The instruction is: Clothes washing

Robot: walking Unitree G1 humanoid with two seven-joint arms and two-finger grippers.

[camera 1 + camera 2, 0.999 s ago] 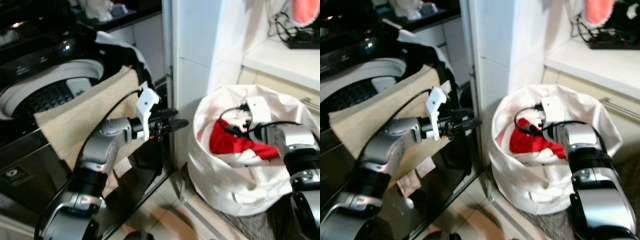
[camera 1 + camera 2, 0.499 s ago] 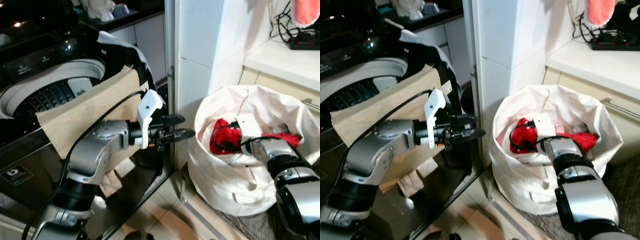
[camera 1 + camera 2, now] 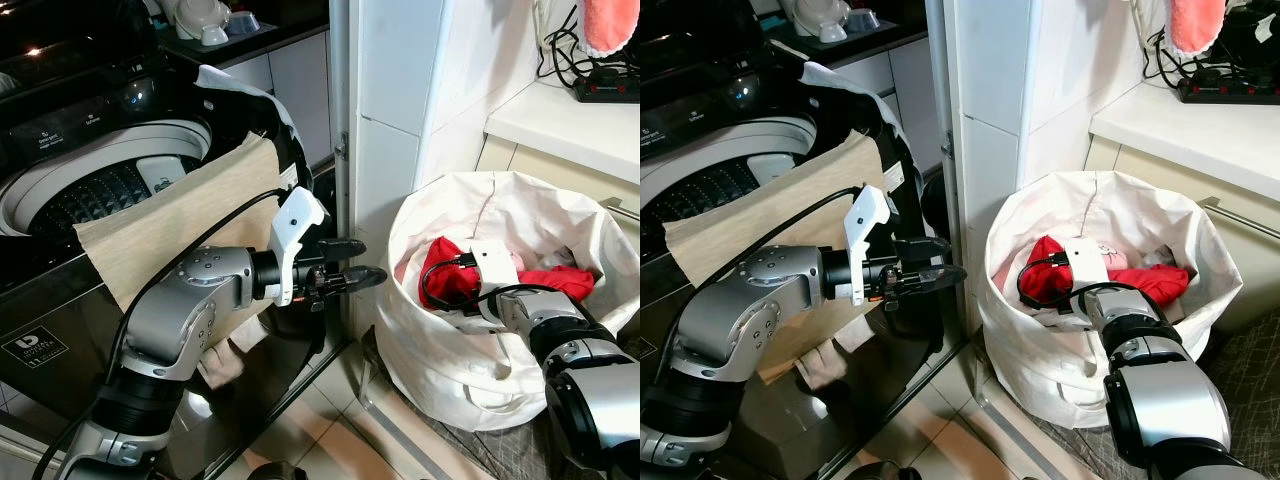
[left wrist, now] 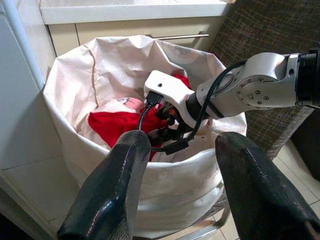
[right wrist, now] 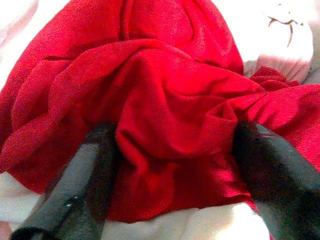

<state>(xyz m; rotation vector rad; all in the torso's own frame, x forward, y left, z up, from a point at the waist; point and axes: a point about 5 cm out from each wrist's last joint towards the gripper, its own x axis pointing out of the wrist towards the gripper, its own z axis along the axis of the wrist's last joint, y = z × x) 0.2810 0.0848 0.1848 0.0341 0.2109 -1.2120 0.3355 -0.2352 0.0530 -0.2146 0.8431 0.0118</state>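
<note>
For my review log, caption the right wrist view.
Right gripper open, fingers straddling a bunched red garment.

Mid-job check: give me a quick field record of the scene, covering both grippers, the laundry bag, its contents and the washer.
right gripper: open, down in the white fabric laundry bag, fingers either side of a fold of the red garment
left gripper: open, holding nothing, held in the air between the washer and the bag
bag contents: red garment, plus a pale pink item
top-loading washing machine: lid open, drum visible
beige cloth: draped over the washer's front edge
</note>
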